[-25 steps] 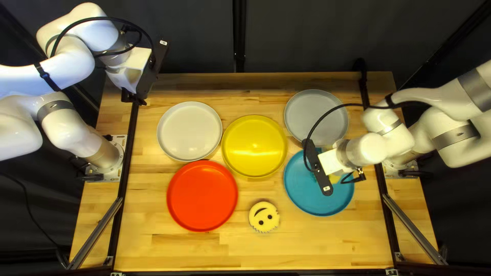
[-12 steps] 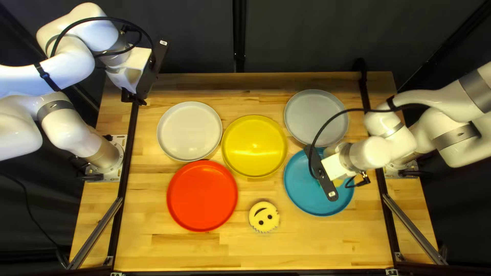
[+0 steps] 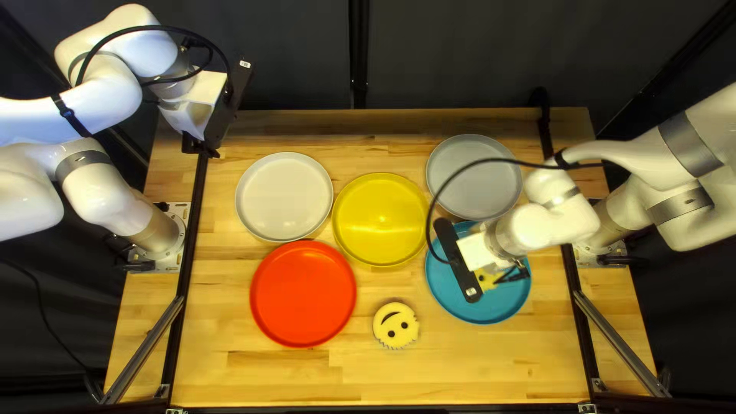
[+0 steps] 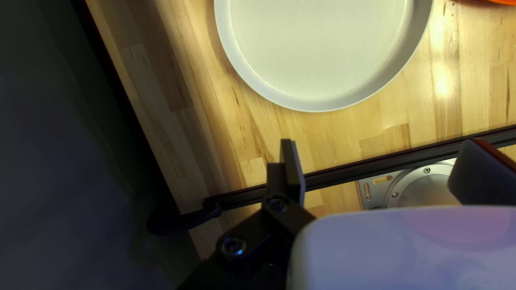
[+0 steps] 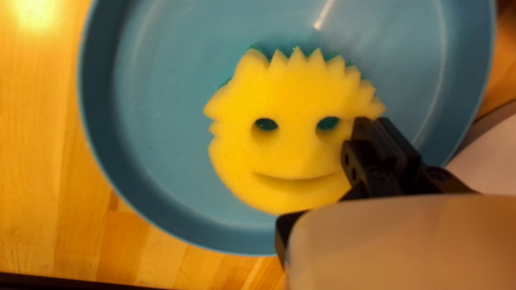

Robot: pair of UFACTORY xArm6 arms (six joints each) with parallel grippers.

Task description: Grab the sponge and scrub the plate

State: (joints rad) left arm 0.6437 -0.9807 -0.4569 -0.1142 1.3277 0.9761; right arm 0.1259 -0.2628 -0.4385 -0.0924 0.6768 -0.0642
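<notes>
Table (image 3: 460, 376): five plates set out; work confined to the blue one. Right arm (image 3: 567, 218) reaches in from its base, wrist low over the blue plate, gripper pointing down. Left arm (image 3: 115, 100) is folded by the far left corner, gripper near the white plate (image 3: 284, 197), taking no part.

Blue plate (image 3: 477, 313) lies flat on the wood, near the grey plate (image 3: 491, 188). Yellow plate (image 3: 381, 219) and red plate (image 3: 303, 294) unused.

Sponge (image 5: 295, 156) is inside the blue plate, face up, green layer beneath. Progress, judged: sponge delivered to plate, scrubbing stage in hand; strokes completed unknown, no soil visible to measure against. Left to do: cover the remaining surface, then let go. Spare sponge (image 3: 395, 316) sits apart on the wood, untouched.

Right gripper (image 5: 375, 121): fingers drawn together at the sponge's edge; no yellow seen between them, so a pinch is unconfirmed. Risk: sponge slips out sideways under a push. Left gripper (image 4: 381, 142): fingers spread wide, nothing between.
</notes>
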